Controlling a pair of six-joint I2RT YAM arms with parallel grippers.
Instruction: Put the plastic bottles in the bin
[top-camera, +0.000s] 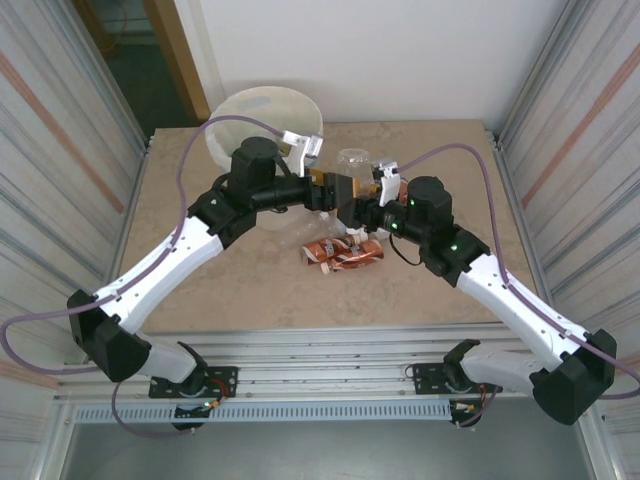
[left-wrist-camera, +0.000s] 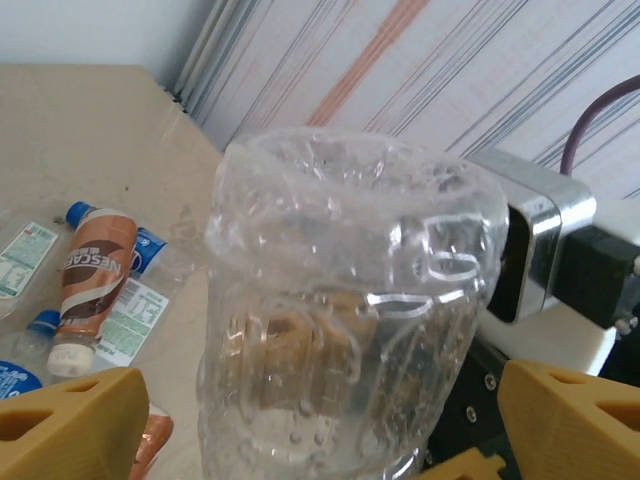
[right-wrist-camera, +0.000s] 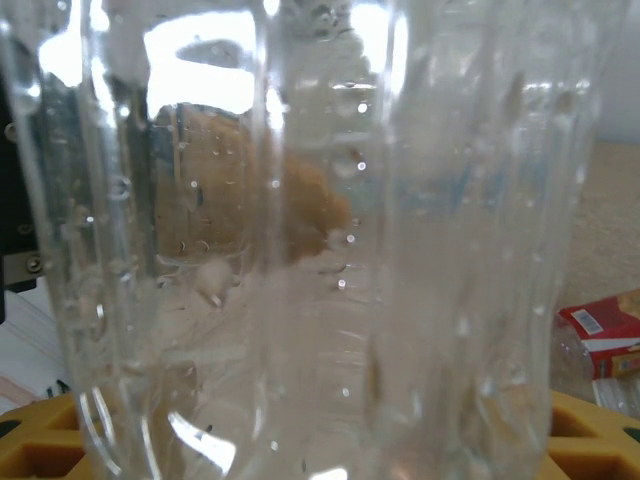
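Bottle of clear plastic (left-wrist-camera: 350, 300) hung over the beige counter (top-camera: 250, 290), near the round cream bin (top-camera: 232, 112), clamped in the right tool (right-wrist-camera: 315, 437). The left tool's (left-wrist-camera: 320, 420) yellow fingers (left-wrist-camera: 70, 420) flanked it, spread wide and not touching.

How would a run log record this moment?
left tool: open, flanking clear bottle | right tool: holding that bottle | other bottles: on table

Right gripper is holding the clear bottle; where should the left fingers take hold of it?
Grip the clear bottle mid-body, coming from the side opposite the right gripper; its round, ribbed wall sits between the open left fingers.
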